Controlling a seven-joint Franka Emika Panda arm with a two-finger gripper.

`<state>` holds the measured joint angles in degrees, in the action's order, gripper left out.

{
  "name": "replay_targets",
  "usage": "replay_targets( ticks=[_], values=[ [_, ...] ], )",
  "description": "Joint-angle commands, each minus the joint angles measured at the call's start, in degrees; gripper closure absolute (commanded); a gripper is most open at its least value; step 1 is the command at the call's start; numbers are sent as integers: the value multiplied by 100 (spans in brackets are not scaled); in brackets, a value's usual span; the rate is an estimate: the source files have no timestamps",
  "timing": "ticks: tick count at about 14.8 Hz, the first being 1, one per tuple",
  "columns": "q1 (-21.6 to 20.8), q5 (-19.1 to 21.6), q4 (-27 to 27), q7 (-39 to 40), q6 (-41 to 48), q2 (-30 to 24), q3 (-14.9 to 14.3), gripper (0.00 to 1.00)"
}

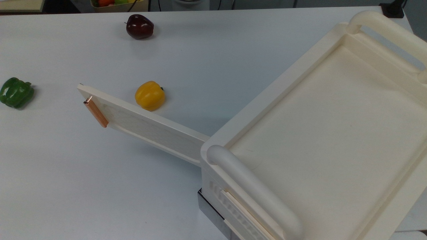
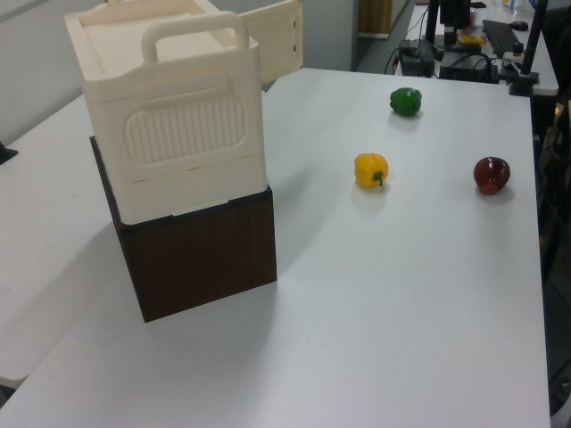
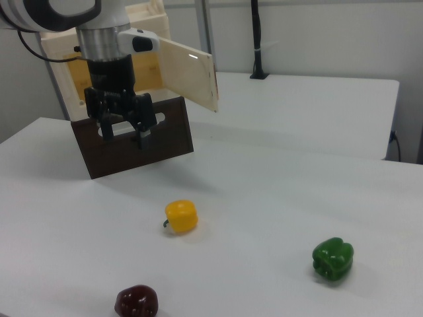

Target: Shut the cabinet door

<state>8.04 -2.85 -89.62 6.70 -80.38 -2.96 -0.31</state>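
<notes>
The long flat cream-white cabinet door (image 1: 146,128) with its copper bar handle (image 1: 96,112) is standing swung wide open from the large cream plastic cabinet (image 1: 320,133). The black two-finger gripper (image 3: 122,135) is hanging beside it, fingers spread, holding nothing. No writing is showing.

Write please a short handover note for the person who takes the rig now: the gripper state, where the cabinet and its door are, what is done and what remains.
Gripper: open, holding nothing, hanging in front of the dark base under the cabinet in the right view, not touching the door.
Cabinet door: wide open, swung out from the cabinet's corner over the table; its copper handle is at the free end.
Nearby on the table: yellow pepper close behind the door in the top view, green pepper and dark red apple farther off.
Done: nothing yet.
Left: reach the door and push it shut.
</notes>
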Motion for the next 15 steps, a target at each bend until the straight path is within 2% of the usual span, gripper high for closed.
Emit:
replay_targets(
  ticks=[1, 10, 12, 13, 14, 15],
  values=[
    [57, -23, -161, 121, 241, -161, 23, 0],
    [40, -5, -152, 147, 559, -143, 40, 0],
    [31, -5, -152, 147, 559, -134, 40, 22],
    [31, -5, -152, 156, 550, -126, 40, 50],
    [40, -5, -152, 156, 541, -126, 49, 73],
    [40, -5, -152, 156, 541, -126, 49, 85]
  ],
)
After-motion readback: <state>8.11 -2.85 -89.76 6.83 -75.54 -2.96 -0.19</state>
